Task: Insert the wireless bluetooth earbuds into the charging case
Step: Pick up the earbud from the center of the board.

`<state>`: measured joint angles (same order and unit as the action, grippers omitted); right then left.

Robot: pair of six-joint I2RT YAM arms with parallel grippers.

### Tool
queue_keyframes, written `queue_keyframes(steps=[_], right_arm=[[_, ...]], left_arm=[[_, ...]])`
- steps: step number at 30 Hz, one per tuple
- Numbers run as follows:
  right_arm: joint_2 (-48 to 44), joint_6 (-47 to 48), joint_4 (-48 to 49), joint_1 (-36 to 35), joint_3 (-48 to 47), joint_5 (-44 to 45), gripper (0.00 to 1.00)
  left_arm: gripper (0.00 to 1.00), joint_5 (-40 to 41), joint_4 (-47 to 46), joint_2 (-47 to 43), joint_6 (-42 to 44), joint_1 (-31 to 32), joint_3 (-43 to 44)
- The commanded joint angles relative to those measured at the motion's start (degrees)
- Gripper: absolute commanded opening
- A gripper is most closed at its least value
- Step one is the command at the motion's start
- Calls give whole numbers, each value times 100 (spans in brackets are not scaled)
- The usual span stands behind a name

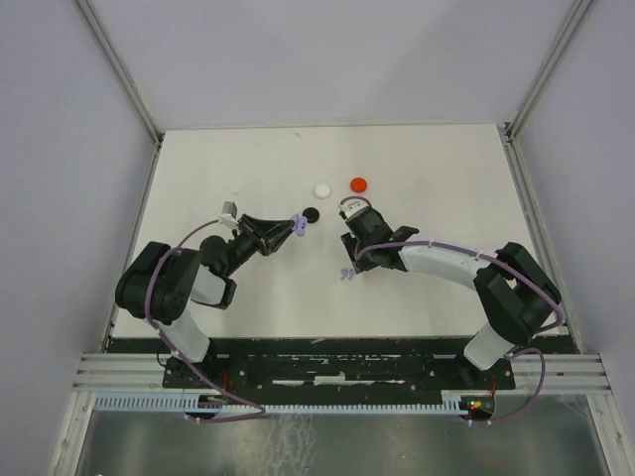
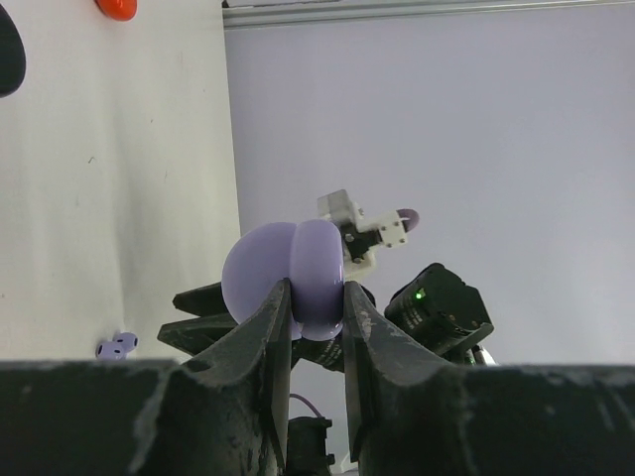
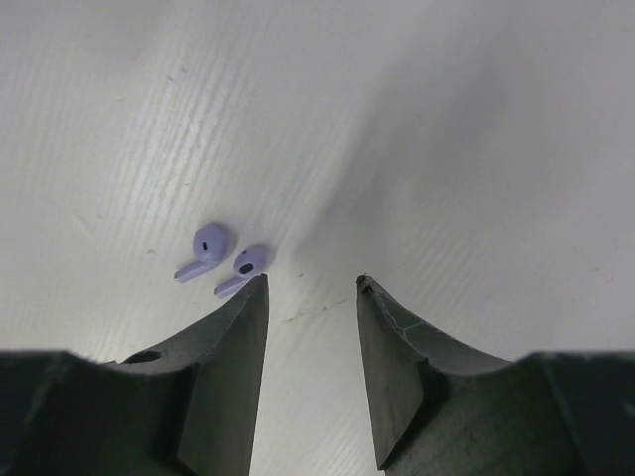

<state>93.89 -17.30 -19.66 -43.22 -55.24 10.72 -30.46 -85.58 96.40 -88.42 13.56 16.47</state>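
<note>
The white table (image 1: 446, 198) is the biggest thing here. My left claw (image 2: 317, 293) is squeezed tight on the round purple charging case (image 2: 288, 268). My right claw (image 3: 313, 283) hangs low over the table with its two fingers apart (nothing sits between them). The two tiny purple earbuds (image 3: 206, 243) lie side by side on the table, just beside one of those fingers.

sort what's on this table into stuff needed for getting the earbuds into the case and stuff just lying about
For the job:
- lavender earbuds, a pair lying on the table
- lavender case, clamped in the left gripper
- right gripper, open beside the earbuds

Lying about:
- white disc
- red disc
- black disc
</note>
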Motion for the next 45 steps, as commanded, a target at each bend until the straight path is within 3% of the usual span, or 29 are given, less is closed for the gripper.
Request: queue_keyframes(steps=[1, 45], right_arm=[[-264, -31, 447, 16, 34, -446, 48], [463, -184, 630, -11, -181, -799, 32]], left_arm=[[3, -107, -622, 97, -199, -38, -28], [3, -189, -879, 221, -316, -143, -108]])
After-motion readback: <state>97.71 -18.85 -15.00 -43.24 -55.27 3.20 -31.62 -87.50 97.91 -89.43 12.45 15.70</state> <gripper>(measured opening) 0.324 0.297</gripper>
